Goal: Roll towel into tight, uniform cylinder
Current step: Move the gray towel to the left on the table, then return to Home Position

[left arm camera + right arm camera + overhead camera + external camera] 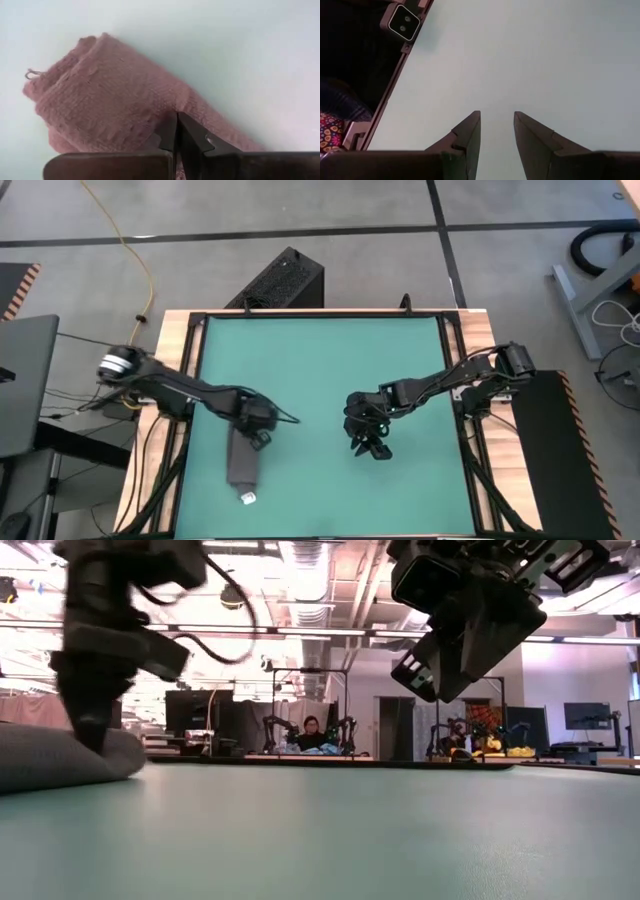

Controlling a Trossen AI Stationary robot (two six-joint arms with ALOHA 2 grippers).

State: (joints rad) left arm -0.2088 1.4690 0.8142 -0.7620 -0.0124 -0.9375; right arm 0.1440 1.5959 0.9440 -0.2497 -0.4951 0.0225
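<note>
Left gripper (256,423): fingers closed together, pressed onto the towel's far end. Towel (241,467): soft knitted roll, near-left of the green mat (330,360), long axis running from gripper toward the near edge. Right gripper (368,444): mid-mat, well apart, slightly parted, empty.

The worktop (180,330) has a wooden edge and a black frame. A big green mat (330,370) lies flat on it and covers most of the top. The towel (243,465) lies on the mat, near the left side and close to the front edge. It is dark grey, rolled up into a short, thick roll. A small white tag (247,498) sticks out at its front end.
</note>
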